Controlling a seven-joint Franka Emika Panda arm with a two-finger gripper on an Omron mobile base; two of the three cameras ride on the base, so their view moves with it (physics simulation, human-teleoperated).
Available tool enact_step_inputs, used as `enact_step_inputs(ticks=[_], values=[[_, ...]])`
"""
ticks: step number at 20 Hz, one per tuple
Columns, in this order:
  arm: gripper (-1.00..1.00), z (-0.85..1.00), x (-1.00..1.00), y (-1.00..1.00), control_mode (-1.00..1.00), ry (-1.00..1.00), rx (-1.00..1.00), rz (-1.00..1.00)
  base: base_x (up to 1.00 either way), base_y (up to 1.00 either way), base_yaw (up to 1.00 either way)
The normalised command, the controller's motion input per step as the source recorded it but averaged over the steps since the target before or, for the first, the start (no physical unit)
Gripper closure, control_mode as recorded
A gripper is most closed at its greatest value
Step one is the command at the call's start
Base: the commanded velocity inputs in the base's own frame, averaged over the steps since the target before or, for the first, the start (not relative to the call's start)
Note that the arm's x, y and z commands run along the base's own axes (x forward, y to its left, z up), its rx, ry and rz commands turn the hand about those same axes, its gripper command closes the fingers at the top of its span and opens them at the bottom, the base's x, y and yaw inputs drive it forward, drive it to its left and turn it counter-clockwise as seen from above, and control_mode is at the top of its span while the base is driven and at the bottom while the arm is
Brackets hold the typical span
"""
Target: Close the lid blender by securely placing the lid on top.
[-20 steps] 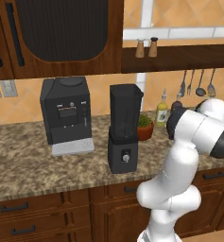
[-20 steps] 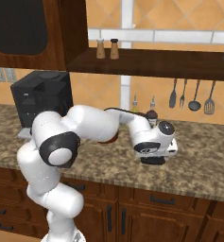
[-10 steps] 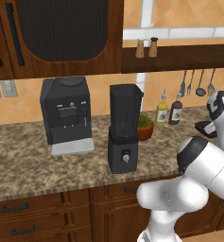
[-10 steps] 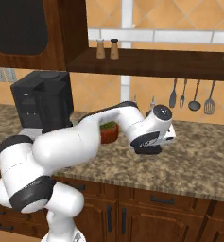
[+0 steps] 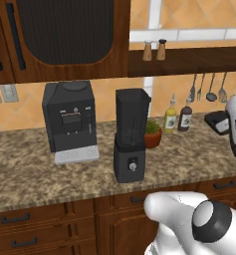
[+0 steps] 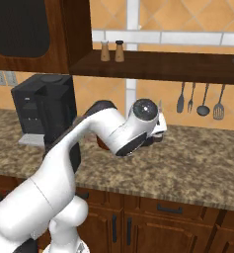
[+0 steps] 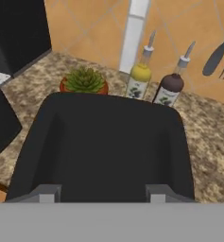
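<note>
Your lid right against the gripper (grip state unreadable), well right of the blender.

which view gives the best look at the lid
The hand view: the lid spans it as a broad black squarish cap seen close up. The left base view shows it small at the right edge; in the right base view the arm covers it.
</note>
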Motion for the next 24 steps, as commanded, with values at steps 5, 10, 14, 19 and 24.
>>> enact_step_inputs(ticks=[5, 10, 14, 19, 24], values=[[1.00, 0.99, -0.32, 0.62, -1.00, -0.01, 0.00, 0.00, 0.00, 0.00, 0.00], [1.00, 0.71, -0.29, 0.58, -1.00, 0.00, 0.00, 0.00, 0.00, 0.00, 0.00], [1.00, 0.53, -0.19, 0.52, -1.00, 0.00, 0.00, 0.00, 0.00, 0.00, 0.00], [1.00, 0.35, -0.06, 0.62, -1.00, 0.06, 0.00, 0.00, 0.00, 0.00, 0.00], [1.00, 0.17, 0.00, 0.59, -1.00, 0.12, 0.03, 0.00, 0.00, 0.00, 0.00]])
